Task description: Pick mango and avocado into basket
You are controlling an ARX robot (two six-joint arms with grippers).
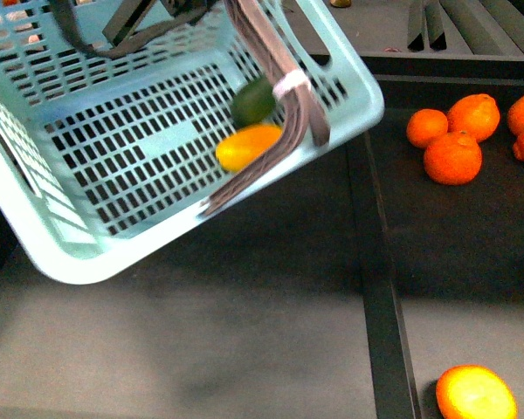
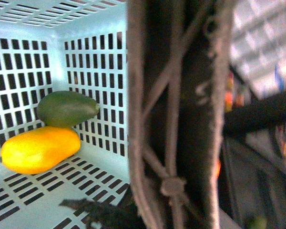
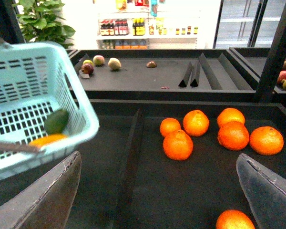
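— Where do we stand with the fruit?

— Both are in. We see the mango (image 1: pixel 249 146) and the avocado (image 1: pixel 254 102) lying touching each other on the slotted base of the basket (image 1: pixel 61 249), up against one wall. The basket itself is tilted in the front view, apparently lifted off the dark shelf (image 1: pixel 271 288).

— So the picking is done?

— We judge it so; what remains is carrying or setting the basket down level, so the fruit doesn't roll.

— And our grippers?

— The right gripper (image 3: pixel 159 191) is wide open and holds nothing, hovering near the oranges (image 3: pixel 178 144). The left wrist view shows the brownish handles (image 2: pixel 181 119) right up against the camera; we cannot tell how its fingers stand, though it likely carries the basket by them.
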